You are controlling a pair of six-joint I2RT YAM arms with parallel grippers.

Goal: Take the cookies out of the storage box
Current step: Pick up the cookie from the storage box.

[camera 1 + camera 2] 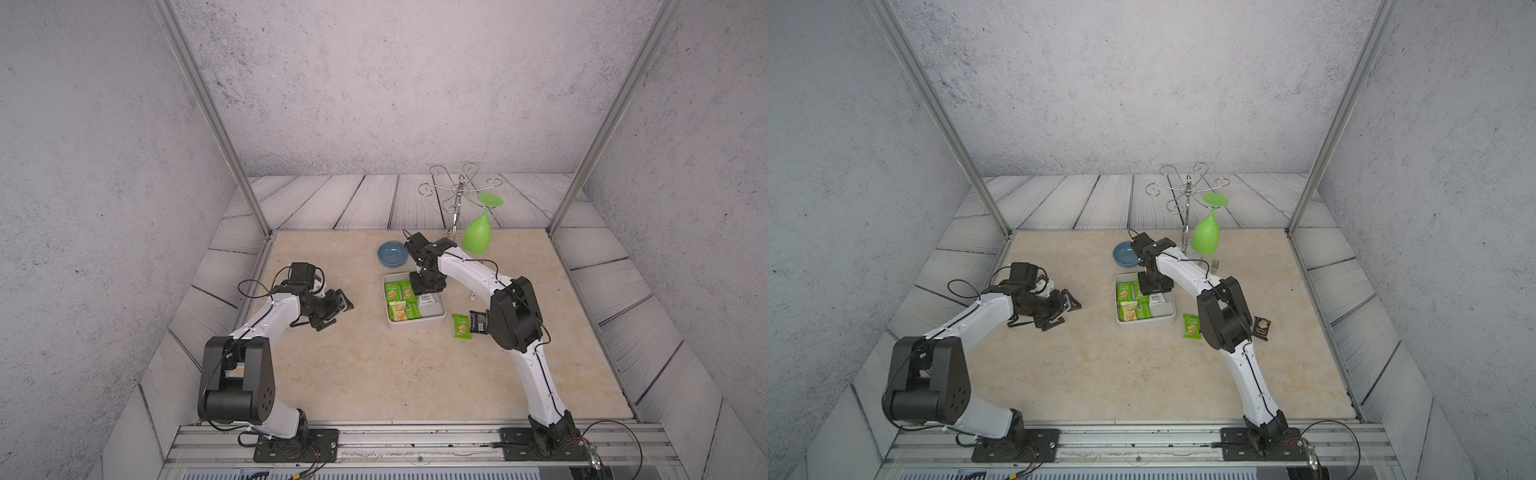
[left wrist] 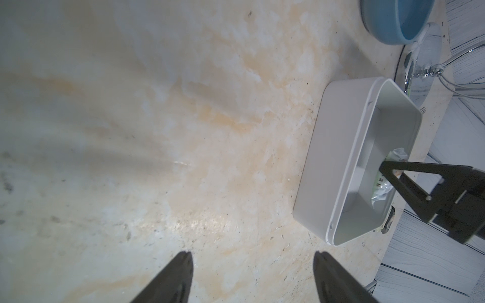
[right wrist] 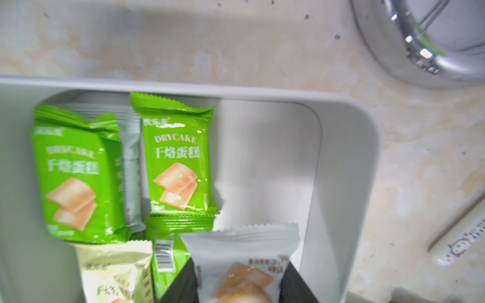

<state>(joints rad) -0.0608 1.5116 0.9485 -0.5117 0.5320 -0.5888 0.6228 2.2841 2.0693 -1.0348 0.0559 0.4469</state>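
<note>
The right hand [image 3: 238,265] is down in the storage box [image 1: 415,326], pinching a white packet [image 3: 241,244] across its short way, the thin way that is easy to grab. The packet lies flat by the right wall, its long way running near to far. Other cookies [image 1: 392,293] lie left of it; a green packet [image 1: 461,325] and a black packet [image 1: 478,322] are out on the table [image 1: 374,374]. The left hand [image 1: 338,313] hovers wide open, empty.
</note>
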